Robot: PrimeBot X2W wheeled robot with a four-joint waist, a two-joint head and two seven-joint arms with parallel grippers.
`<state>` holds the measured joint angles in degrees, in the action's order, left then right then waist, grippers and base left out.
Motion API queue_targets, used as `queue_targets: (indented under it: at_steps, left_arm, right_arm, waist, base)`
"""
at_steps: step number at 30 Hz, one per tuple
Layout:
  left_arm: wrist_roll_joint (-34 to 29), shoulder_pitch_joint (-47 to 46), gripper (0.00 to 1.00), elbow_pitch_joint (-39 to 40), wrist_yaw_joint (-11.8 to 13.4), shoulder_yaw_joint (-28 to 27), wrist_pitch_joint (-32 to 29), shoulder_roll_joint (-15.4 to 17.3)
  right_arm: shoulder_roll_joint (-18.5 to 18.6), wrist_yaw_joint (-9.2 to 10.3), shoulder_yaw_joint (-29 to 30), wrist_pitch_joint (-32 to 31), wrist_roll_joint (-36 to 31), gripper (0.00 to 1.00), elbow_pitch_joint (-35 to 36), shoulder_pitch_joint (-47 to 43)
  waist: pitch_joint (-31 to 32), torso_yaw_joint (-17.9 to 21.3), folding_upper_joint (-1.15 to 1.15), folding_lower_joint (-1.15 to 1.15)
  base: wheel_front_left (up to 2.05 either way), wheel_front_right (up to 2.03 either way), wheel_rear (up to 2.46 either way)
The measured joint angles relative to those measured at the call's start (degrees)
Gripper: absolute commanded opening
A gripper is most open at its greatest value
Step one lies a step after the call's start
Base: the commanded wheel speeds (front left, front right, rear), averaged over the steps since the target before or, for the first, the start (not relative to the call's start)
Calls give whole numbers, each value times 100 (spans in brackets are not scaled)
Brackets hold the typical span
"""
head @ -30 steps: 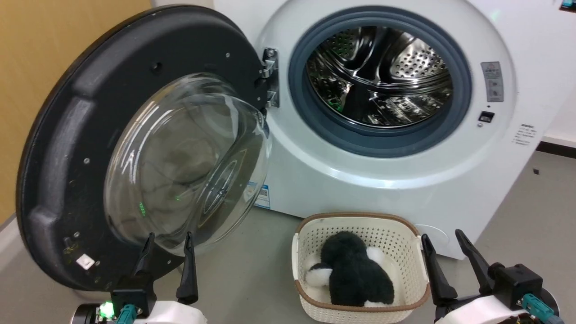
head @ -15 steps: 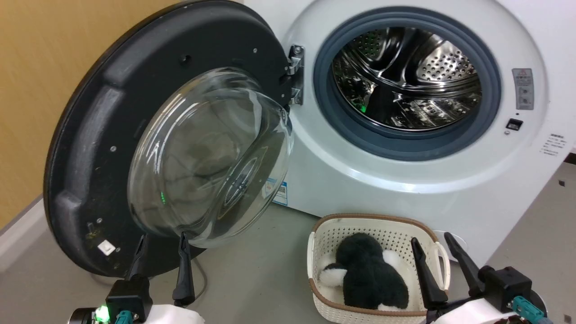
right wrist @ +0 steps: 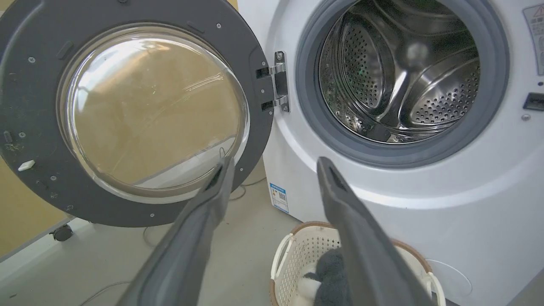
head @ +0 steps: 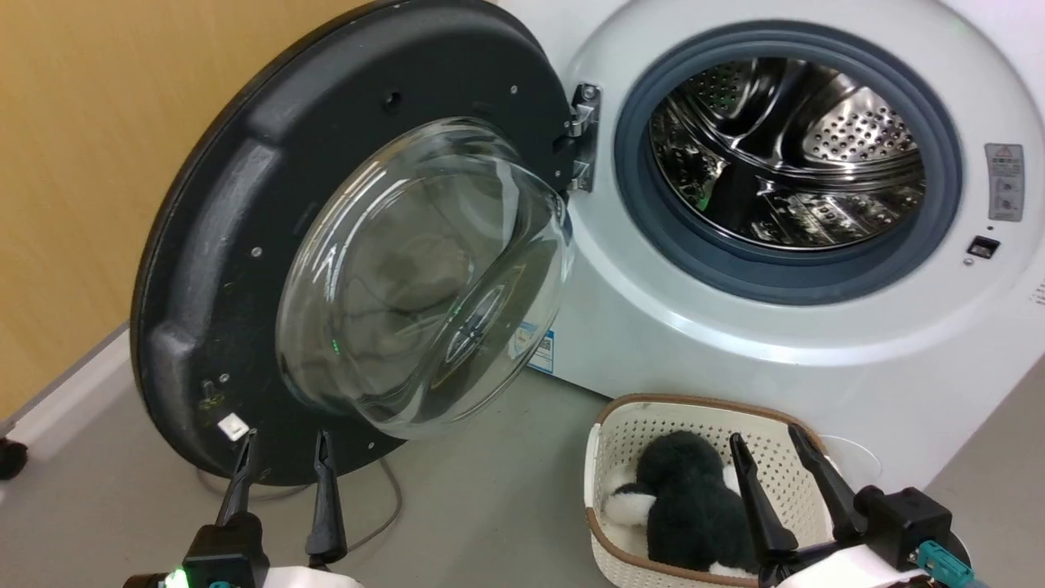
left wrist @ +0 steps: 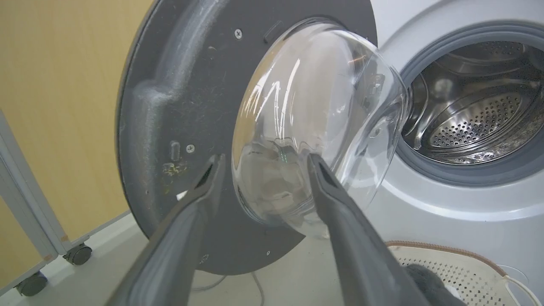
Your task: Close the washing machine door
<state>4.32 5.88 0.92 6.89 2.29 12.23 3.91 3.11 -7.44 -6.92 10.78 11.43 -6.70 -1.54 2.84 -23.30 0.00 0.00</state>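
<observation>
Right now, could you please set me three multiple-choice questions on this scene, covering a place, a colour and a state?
1. Where does the basket stand?
A. On the floor in front of the washing machine
B. On a shelf
C. On top of the machine

2. What colours is the plush toy in the basket?
A. Red and yellow
B. Black and white
C. All blue

3. How is the washing machine door?
A. Latched shut
B. Taken off and lying flat
C. Swung wide open

Answers: 1 A, it sits on the grey floor at the machine's front; 2 B, dark fur with white patches; 3 C, the drum is fully exposed.
</observation>
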Motion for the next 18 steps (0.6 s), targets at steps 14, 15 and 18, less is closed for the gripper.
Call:
queue_targets:
  at_steps: [14,15,18]
  left_arm:
    - [44,38,100,56,88,-1,154,35]
    - [49,42,100,59,100,2,163,38]
    - [93,80,100,65,100,11,202,42]
  right_arm:
    - [0,0,-152,208,131,100,-136,63]
    - [-1,0,-160,230,138,100,-151,63]
    - [0,0,-178,253,171,100,-180,63]
  waist:
    - [13,-326,0,0]
    - [15,-348,0,0]
    - [27,-410,0,0]
  base:
    - [0,0,0]
    - [0,0,0]
    - [0,0,0]
